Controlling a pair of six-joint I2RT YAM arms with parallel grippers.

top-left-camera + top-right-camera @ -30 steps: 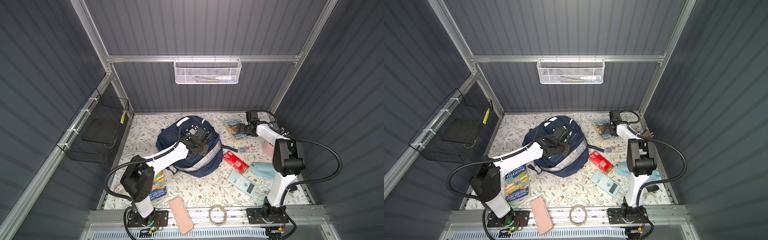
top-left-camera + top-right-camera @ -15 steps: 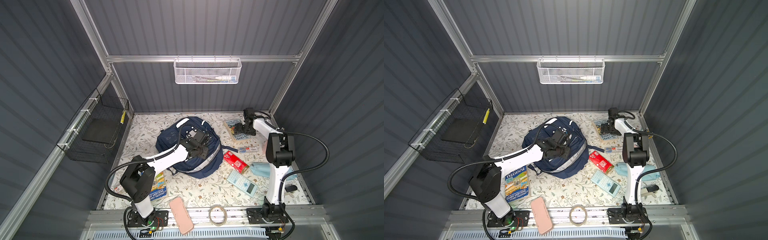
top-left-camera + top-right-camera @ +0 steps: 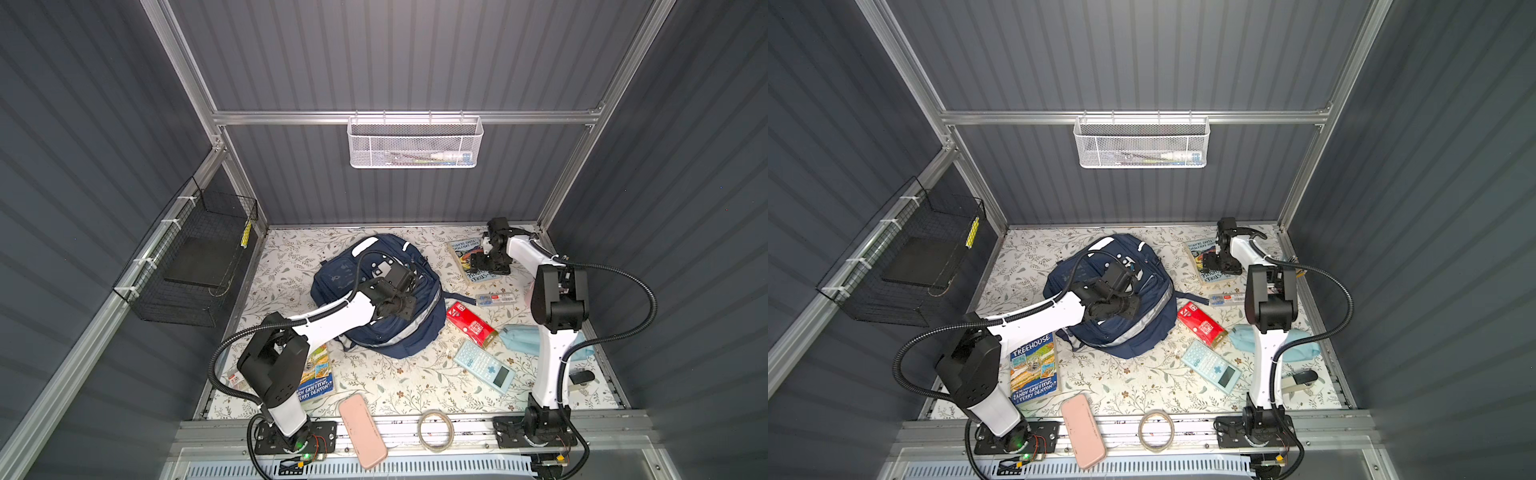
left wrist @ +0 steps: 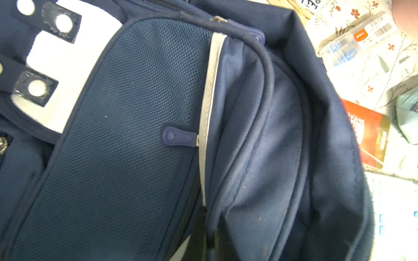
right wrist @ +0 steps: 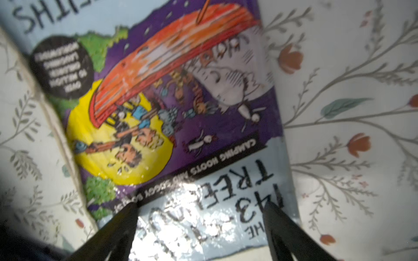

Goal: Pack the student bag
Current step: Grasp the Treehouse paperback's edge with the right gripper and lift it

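— Where is the bag lying?
— The large navy-blue fabric backpack with white stripes (image 3: 340,282) lies flat on the floral-patterned tabletop (image 3: 395,386), toward the back and a little left of the middle in both top views.
— And the left gripper (image 3: 405,307)?
— It is down on the backpack's front, near the grey reflective stripe (image 4: 208,95). Its jaws are closed. The wrist view shows navy mesh, the stripe and a rubbery navy zip pull (image 4: 178,136), but I cannot tell whether any fabric is pinched.
— The right gripper (image 5: 201,204)?
— It is at the far right corner, over a paperback book with a pale blue and purple cartoon cover (image 5: 181,108). Its two black fingers (image 5: 126,223) are spread wide, tips at or just above the cover, holding nothing.
— What else is about?
— Right of the backpack lie a flat red cardboard box (image 3: 471,324), a pale blue calculator (image 3: 484,368), a clear plastic case (image 3: 496,298) and a light blue fabric pouch (image 3: 519,338). A second paperback (image 3: 1034,370) lies at the front left. A small pink oblong case (image 3: 361,432) and a ring of clear tape (image 3: 435,430) rest on the metal front rail (image 3: 478,426)
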